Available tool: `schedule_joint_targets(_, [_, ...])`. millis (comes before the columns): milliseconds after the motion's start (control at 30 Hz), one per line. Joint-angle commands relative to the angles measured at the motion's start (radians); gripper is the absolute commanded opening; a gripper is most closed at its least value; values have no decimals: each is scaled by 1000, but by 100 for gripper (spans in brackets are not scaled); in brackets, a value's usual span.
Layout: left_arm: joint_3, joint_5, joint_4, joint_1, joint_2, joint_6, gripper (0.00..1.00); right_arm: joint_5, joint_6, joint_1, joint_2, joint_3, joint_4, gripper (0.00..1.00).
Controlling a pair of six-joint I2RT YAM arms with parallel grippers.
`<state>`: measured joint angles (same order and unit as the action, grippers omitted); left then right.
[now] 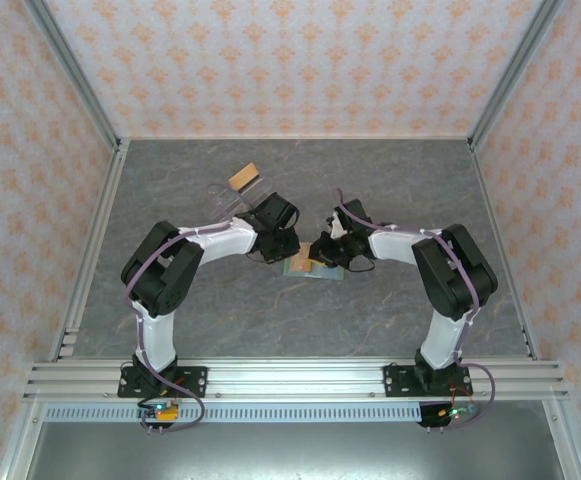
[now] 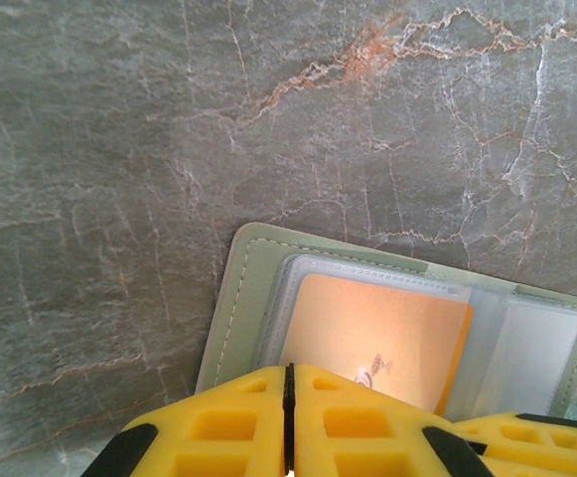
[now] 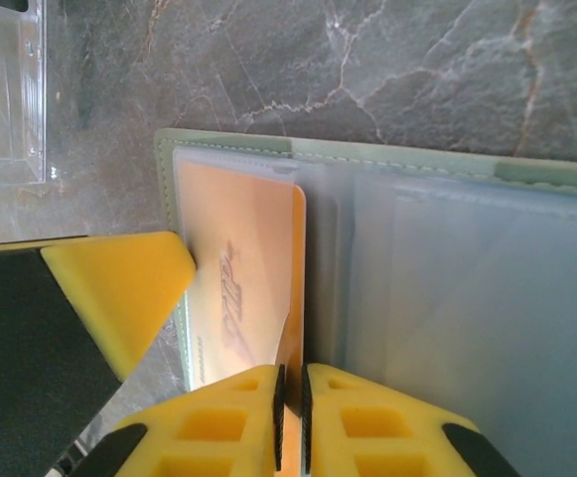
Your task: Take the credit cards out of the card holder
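Listing your workspace from largest to smallest:

1. Table: grey marbled top with patterned walls on three sides.
2. Left arm and right arm: both bend inward and meet at mid-table, covering most of the card holder in the overhead view.
3. Clear tray: it lies beyond the left arm's wrist, apart from the holder. A tan piece sits at its far end. Nothing lies between the tray and the holder.
4. Card holder: sage-green, lying open and flat at mid-table directly under both grippers. Its stitched border frames the clear sleeves.
5. Left gripper: the yellow fingers are pressed together over the holder's left edge, just above the card. In the right wrist view one of its fingertips touches the holder's outer edge. You cannot tell whether it pinches anything.
6. Right gripper: the fingers are almost together with a thin slit between them, set over the holder. The card's long edge runs into that slit, but you cannot tell whether it is gripped.
7. Orange card: it sits inside the end sleeve of the holder. The other sleeves look pale, and their contents are unclear.
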<state>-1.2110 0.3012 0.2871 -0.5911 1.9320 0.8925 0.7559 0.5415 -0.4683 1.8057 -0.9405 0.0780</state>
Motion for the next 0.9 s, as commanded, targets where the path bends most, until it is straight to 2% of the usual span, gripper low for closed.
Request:
schedule_joint_targets(0, [19, -37, 44, -3, 39, 12, 8, 48, 19, 2, 10, 6, -49, 14])
schedule_joint_targets(300, [38, -13, 8, -3, 36, 32, 6, 99, 59, 2, 6, 25, -120, 14])
schedule_joint_targets(567, [81, -4, -37, -3, 24, 69, 6, 76, 80, 3, 17, 32, -135, 17])
schedule_joint_targets(733, [94, -8, -45, -3, 9, 73, 5, 76, 87, 3, 19, 35, -147, 14])
schedule_joint_targets(867, [84, -24, -22, -1, 2, 58, 6, 68, 87, 4, 12, 38, -147, 7])
